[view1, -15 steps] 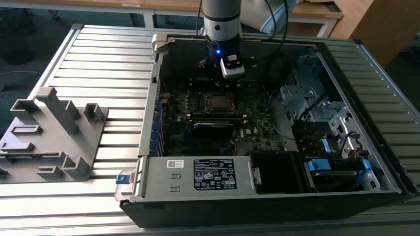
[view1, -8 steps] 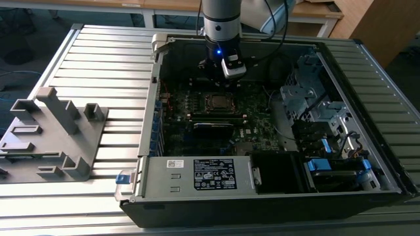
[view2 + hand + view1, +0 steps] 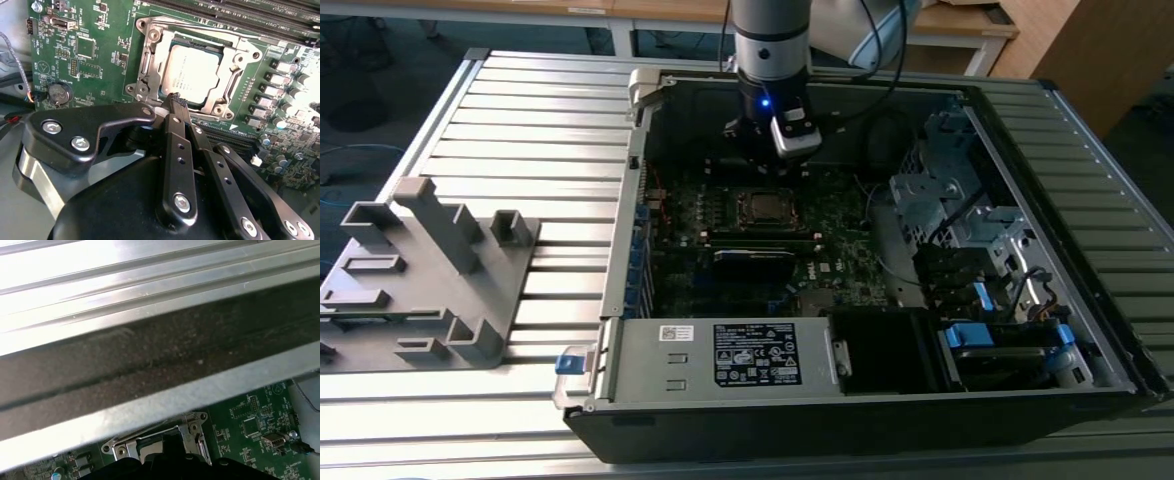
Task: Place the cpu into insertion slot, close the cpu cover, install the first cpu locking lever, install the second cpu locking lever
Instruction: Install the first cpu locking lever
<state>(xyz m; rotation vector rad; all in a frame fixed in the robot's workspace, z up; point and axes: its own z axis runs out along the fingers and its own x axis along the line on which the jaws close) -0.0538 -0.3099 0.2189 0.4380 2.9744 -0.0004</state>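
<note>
In the second wrist view the silver-topped cpu (image 3: 190, 72) lies flat in the insertion slot (image 3: 150, 37) on the green motherboard (image 3: 90, 45). The cpu cover (image 3: 235, 50), a silver frame, lies down around the chip. My gripper (image 3: 175, 98) is shut with nothing between its black fingers. Its tips sit just over the cover's edge beside the cpu. In the exterior view the gripper (image 3: 766, 170) hangs inside the open computer case, right above the cpu (image 3: 765, 207). The first wrist view catches the cover's frame (image 3: 192, 432) below the case wall.
The case's walls (image 3: 640, 200) ring the board. Drive cages (image 3: 947, 200) stand at the exterior view's right, and a power supply (image 3: 720, 355) fills the front. Memory slots (image 3: 240, 15) and a coin battery (image 3: 60, 92) flank the socket. A grey fixture (image 3: 427, 270) rests on the ribbed table.
</note>
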